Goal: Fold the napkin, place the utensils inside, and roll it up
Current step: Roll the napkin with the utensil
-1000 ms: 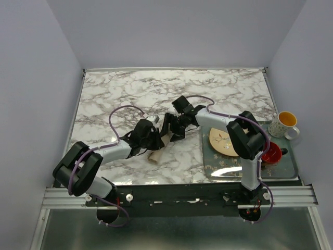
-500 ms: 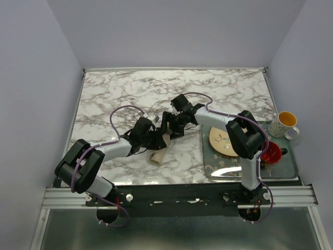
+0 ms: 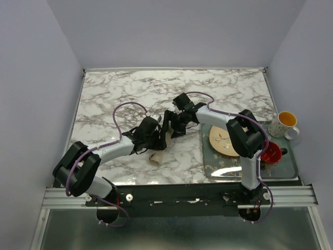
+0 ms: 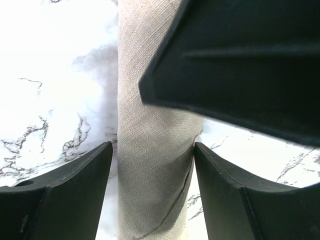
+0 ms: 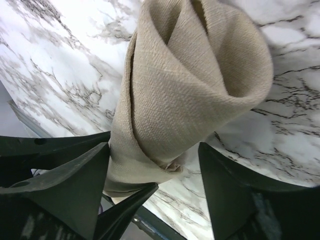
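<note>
Tray (image 3: 225, 167) on the right of the marble table (image 3: 114, 94) holds a tan plate (image 3: 221, 141) with small coloured marks too small to read, and a red cup (image 3: 270, 153). A white mug (image 3: 285, 124) with a yellow inside stands at its far corner. The napkin (image 3: 157, 154) lies rolled up mid-table. The left gripper (image 4: 151, 147) and right gripper (image 5: 152, 150) both straddle it, fingers spread and not pinching.

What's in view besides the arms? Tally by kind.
napkin, rolled: 1
plate: 1
cups: 2 (white mug, red cup)
tray: 1
Total: 5
</note>
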Motion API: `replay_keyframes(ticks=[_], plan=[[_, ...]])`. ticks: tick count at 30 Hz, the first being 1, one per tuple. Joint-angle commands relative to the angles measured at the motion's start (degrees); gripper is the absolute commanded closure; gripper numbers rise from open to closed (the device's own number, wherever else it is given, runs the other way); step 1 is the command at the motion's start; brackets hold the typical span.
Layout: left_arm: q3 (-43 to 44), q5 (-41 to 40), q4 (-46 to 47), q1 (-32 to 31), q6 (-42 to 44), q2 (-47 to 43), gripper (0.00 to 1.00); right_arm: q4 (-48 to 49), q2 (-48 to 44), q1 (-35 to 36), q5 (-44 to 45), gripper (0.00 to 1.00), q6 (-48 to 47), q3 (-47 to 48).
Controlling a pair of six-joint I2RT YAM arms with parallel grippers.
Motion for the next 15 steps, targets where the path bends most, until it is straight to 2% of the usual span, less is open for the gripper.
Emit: replay_keyframes(ticks=[1,4,15], plan=[[1.16,-3.97,-2.61,-1.11,1.20,-1.97,0.25,-0.27,-1.86,-1.52,-0.95,0.18,-1.30,0.81],[1.33,-3.54,-2.70,-1.47,1.46,-2.85,0.22,-0.09,-2.82,-2.31,-1.47,0.13,-1.13,0.98],[2.12,-2.22,-2.96,-1.55,1.46,-4.26,0.21,-0.27,-7.04,-6.44,-3.67,0.13,-1.57,-0.07]])
